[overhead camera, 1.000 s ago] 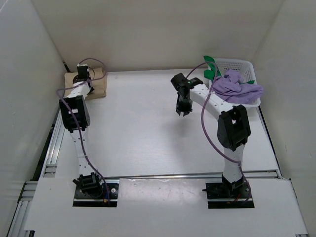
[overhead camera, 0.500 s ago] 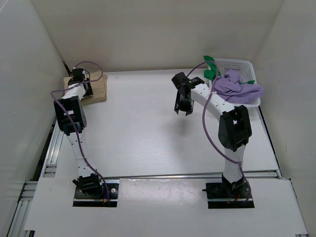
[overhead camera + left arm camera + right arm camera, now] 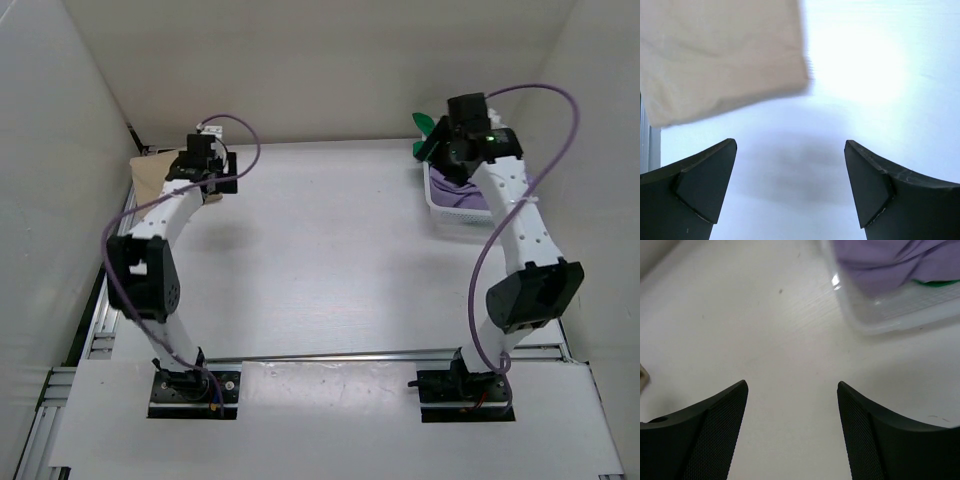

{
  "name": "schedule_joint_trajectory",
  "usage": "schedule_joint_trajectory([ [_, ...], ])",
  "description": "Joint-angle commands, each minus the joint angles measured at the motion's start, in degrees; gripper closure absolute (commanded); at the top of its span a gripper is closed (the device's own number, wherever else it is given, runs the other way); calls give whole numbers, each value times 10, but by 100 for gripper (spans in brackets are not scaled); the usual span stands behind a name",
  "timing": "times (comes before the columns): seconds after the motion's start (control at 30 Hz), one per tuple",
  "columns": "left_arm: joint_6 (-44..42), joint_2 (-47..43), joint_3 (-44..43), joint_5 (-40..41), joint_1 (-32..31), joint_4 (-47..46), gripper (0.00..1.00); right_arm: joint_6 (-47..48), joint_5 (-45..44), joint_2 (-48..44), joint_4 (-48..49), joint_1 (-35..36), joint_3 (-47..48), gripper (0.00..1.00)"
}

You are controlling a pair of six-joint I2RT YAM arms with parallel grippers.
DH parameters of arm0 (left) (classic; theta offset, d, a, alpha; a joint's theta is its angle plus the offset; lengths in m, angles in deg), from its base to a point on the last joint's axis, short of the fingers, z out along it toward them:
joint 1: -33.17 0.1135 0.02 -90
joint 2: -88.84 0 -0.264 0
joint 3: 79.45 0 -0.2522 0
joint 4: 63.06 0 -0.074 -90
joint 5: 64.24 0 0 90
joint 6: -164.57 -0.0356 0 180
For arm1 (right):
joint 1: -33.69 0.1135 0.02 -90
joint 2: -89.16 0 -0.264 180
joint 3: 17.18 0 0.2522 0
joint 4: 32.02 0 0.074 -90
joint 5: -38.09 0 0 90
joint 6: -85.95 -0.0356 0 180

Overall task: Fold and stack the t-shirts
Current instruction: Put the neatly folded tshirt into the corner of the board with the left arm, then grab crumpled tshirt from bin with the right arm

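The tan t-shirt [image 3: 148,176] lies folded at the table's back left corner; its edge [image 3: 720,55] fills the upper left of the left wrist view. My left gripper [image 3: 210,168] hovers just right of it, open and empty [image 3: 790,150] over bare table. The purple t-shirt [image 3: 890,260] lies crumpled in the white basket [image 3: 880,315] on top of the green t-shirt [image 3: 940,284]. A green corner [image 3: 424,122] sticks out over the basket's back left corner. My right gripper [image 3: 447,150] is above the basket's left edge, open and empty [image 3: 792,385].
The white mesh basket [image 3: 440,212] stands at the back right, largely covered by the right arm in the top view. White walls enclose the table on three sides. A metal rail runs along the left edge [image 3: 100,310].
The left gripper came off the tan t-shirt, moved right and opened. The right arm swung from the table's middle back to the basket and opened its jaws.
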Motion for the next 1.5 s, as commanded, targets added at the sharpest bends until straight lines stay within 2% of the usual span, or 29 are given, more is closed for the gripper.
schedule_joint_trajectory([
  [0.0,1,-129,54,17,-60,6,0,-46,-18,-18,20,-55,8,24],
  [0.13,1,-269,114,-5,-128,25,0,-85,27,13,54,-134,2,24],
  [0.2,1,-289,124,-11,-133,53,0,-90,45,30,80,-150,2,24],
  [0.23,1,-289,124,-20,-138,107,0,-98,50,52,97,-156,9,24],
  [0.33,1,-289,96,-37,-138,186,0,-104,61,122,110,-170,46,24],
  [0.37,1,-289,96,-50,-138,231,0,-97,61,143,110,-170,88,24],
  [0.5,1,-335,90,-55,-138,277,0,-90,68,238,110,-170,171,25],
  [0.63,1,-378,70,-55,-107,301,0,-116,43,292,110,-175,165,25],
  [0.77,1,-389,64,-7,-73,316,0,-127,26,305,110,-175,139,27],
  [0.83,1,-389,59,-7,-49,322,0,-122,20,305,110,-175,124,35],
  [0.87,1,-389,59,-7,-41,322,0,-117,20,305,110,-175,116,50],
  [0.93,1,-395,52,-25,-14,322,0,-98,5,284,104,-175,110,65],
  [0.97,1,-395,40,-32,-5,322,0,-92,-3,276,104,-175,110,81],
  [1.03,1,-400,34,-54,12,322,0,-79,-21,240,98,-175,83,91],
  [1.07,1,-400,27,-62,18,322,0,-79,-39,226,98,-175,73,100],
  [1.2,1,-426,58,-95,25,312,0,-43,-57,149,109,-175,42,100],
  [1.4,1,-427,154,-119,20,294,1,6,-93,54,135,-165,48,100],
  [1.47,1,-416,159,-119,20,294,5,28,-98,30,146,-153,67,100],
])
